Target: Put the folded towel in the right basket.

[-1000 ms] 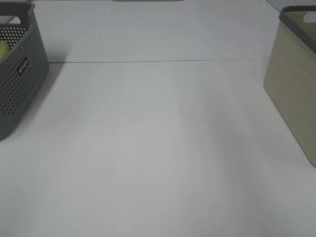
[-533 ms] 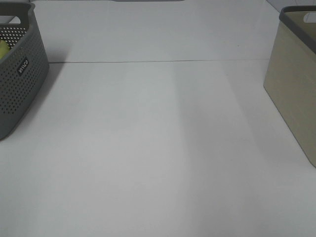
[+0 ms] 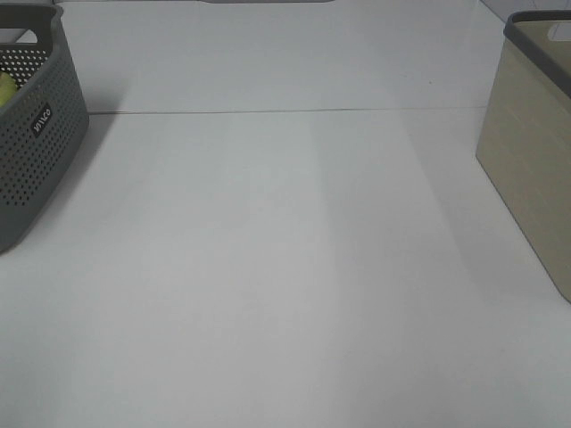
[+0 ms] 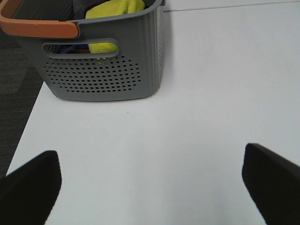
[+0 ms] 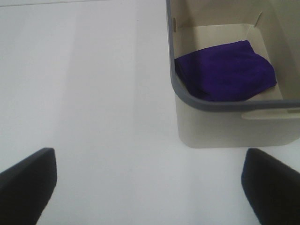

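Note:
A folded purple towel (image 5: 225, 71) lies on the floor of the beige right basket (image 5: 225, 126), which also shows at the right edge of the exterior high view (image 3: 531, 160). My right gripper (image 5: 150, 185) is open and empty, hovering over the bare table beside that basket, apart from it. My left gripper (image 4: 150, 180) is open and empty, over the table in front of the grey perforated left basket (image 4: 105, 70). Neither gripper shows in the exterior high view.
The grey basket (image 3: 31, 134) at the left holds yellow cloth (image 4: 115, 9) and has an orange handle (image 4: 40, 27). The white table (image 3: 285, 267) lies between the two baskets. The table's edge and dark floor (image 4: 16, 93) show in the left wrist view.

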`<state>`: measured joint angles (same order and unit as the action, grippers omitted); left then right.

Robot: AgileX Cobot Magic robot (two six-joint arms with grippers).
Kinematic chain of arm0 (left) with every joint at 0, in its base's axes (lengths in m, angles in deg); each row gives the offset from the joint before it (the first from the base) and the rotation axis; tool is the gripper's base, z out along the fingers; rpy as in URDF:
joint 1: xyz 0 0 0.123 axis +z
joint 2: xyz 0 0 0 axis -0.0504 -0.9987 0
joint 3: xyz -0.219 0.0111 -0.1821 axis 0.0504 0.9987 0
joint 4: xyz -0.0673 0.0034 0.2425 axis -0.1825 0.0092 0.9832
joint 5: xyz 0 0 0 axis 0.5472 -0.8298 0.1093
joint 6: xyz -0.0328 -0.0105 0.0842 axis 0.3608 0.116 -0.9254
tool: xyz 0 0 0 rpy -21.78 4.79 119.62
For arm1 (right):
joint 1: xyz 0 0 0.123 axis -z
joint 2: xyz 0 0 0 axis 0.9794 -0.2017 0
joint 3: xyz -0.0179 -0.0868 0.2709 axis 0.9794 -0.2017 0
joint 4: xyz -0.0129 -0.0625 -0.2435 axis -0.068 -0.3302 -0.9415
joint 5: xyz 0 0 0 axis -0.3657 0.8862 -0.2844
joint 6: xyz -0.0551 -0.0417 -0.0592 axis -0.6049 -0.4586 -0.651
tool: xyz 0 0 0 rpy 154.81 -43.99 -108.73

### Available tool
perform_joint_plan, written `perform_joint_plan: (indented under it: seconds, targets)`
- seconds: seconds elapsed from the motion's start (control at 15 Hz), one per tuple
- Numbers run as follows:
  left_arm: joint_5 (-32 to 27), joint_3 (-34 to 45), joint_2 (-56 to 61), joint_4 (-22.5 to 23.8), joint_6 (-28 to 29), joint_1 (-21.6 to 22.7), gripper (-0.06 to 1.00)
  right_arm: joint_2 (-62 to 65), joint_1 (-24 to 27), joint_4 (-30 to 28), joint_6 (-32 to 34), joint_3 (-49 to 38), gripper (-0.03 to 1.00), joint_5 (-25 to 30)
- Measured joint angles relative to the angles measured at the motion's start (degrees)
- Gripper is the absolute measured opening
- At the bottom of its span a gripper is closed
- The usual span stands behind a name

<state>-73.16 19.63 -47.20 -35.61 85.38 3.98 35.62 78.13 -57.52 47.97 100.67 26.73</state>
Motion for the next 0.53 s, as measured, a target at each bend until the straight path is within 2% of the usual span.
perform_joint_plan:
  seconds: [0.27, 0.53]
  targets:
    - [0.0, 0.0, 0.0, 0.0, 0.0, 0.0, 0.99, 21.6, 0.0, 0.0, 0.0, -17.1, 0.98, -4.6]
    - [0.0, 0.0, 0.0, 0.0, 0.0, 0.0, 0.99, 28.7, -0.1, 0.0, -0.3, -21.3, 0.98, -2.9]
